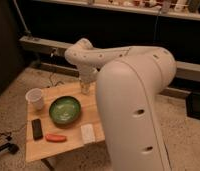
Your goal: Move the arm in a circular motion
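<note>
A small wooden table (pixel 68 145) stands on a speckled floor (pixel 13 90). On it lie 5 things: a white cup (pixel 35 98) at the far left corner, a green bowl (pixel 65 110) in the middle, a black remote (pixel 37 128) near the left edge, an orange carrot (pixel 56 138) beside it, and a white packet (pixel 88 133). The gripper (pixel 85 89) of the arm (pixel 133 100) hangs over the table's far edge.

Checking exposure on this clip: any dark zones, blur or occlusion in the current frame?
Camera view: warm, dim light; backdrop above the table is near black. The arm fills the right half and hides the table's right side; the gripper hangs beside the green bowl, soft and hard to resolve.
</note>
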Available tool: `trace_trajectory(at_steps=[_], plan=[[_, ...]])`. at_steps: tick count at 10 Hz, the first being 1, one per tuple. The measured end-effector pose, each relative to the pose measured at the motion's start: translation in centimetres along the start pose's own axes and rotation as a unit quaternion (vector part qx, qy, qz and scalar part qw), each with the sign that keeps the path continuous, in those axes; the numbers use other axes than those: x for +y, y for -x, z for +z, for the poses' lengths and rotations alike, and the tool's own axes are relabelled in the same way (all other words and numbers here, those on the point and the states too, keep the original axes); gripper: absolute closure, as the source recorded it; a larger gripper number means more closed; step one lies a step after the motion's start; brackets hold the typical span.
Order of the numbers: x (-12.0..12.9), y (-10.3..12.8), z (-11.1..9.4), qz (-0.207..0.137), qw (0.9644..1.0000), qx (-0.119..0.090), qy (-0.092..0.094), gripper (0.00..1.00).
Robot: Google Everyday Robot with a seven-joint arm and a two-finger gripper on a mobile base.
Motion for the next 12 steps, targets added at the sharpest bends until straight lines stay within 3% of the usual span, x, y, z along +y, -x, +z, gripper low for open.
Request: trace_trajectory(at_steps=[1,3,4,5,6,7,8,9,10,12], plan=[[1.4,3.5,-2.2,0.008,0.9994,-0.034,0.001,0.35],[5.2,7.3,-5.3,-0.005,0.9972,-0.075,0.003,0.35],[7.4,8.4,-6.5,-0.019,0.9957,-0.09,0.004,0.35],[11.7,9.7,-8.3,-0.051,0.9925,-0.111,0.008,0.35],[15.5,9.9,-9.6,-0.085,0.9886,-0.123,0.014,0.35],[17.3,9.7,-10.2,-0.104,0.9862,-0.127,0.017,0.35],[21.8,7.9,-11.1,-0.161,0.9779,-0.13,0.028,0.35],[23.9,6.2,-11.3,-0.197,0.9712,-0.128,0.037,0.35],[25.9,3.4,-11.4,-0.245,0.9604,-0.123,0.052,0.35],[27.9,-3.5,-11.4,-0.336,0.9308,-0.106,0.097,0.35]])
